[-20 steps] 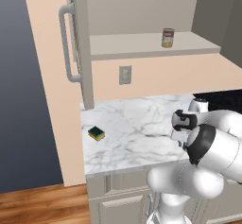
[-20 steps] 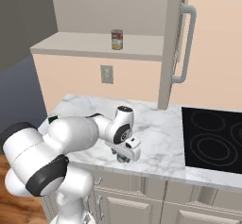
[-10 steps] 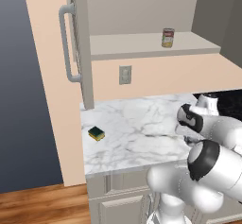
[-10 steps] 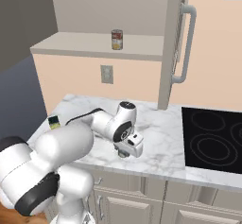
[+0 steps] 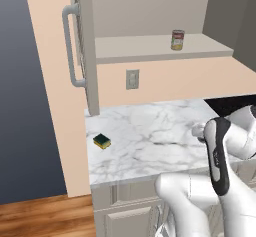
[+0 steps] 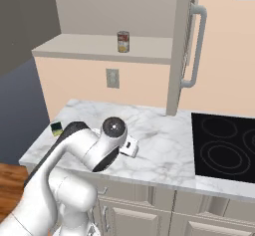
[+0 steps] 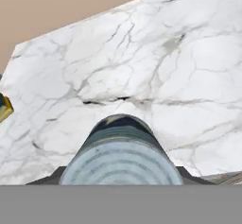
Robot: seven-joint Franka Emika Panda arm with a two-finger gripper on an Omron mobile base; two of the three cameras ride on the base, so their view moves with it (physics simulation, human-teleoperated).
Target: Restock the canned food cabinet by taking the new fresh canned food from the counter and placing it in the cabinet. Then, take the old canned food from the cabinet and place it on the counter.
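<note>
Hand view: the new fresh canned food sits right between the fingers, silvery top facing the camera, and the gripper looks clamped on it, though the fingertips themselves are hidden behind the can. It hangs over the counter, whose front edge the arm partly blocks. The old canned food stands on the cabinet shelf above
</note>
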